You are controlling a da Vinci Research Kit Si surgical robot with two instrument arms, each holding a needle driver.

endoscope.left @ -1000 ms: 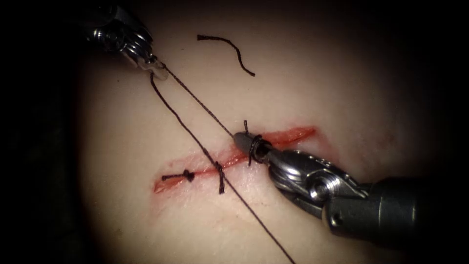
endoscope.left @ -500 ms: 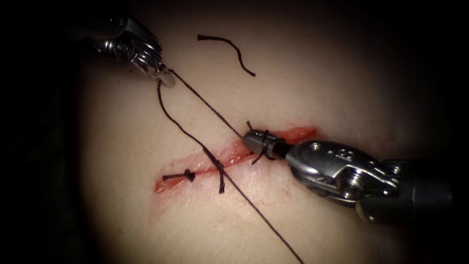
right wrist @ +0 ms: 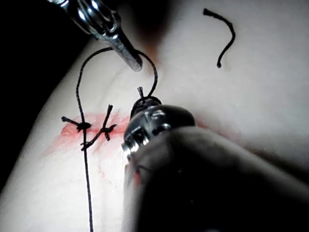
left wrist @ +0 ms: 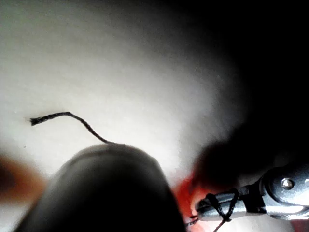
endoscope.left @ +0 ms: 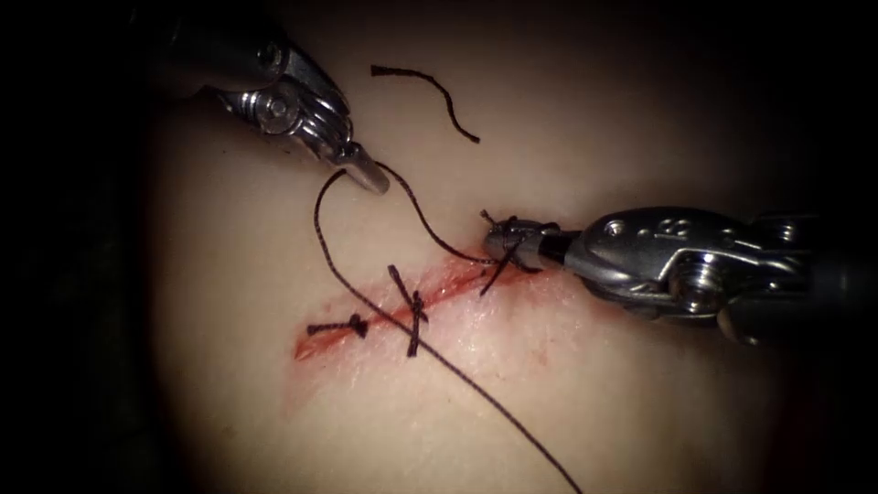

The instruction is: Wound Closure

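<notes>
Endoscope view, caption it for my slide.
Left hand holds slack thread; thread loops wrap right hand over the cut.

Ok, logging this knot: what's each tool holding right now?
Left tool: shut on the thread.
Right tool: shut on the thread's short end, loops wrapped around its jaws.

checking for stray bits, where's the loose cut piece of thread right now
In the endoscope view the cut piece of thread lies loose on the tissue above the cut, up and right of the left tool.
</notes>
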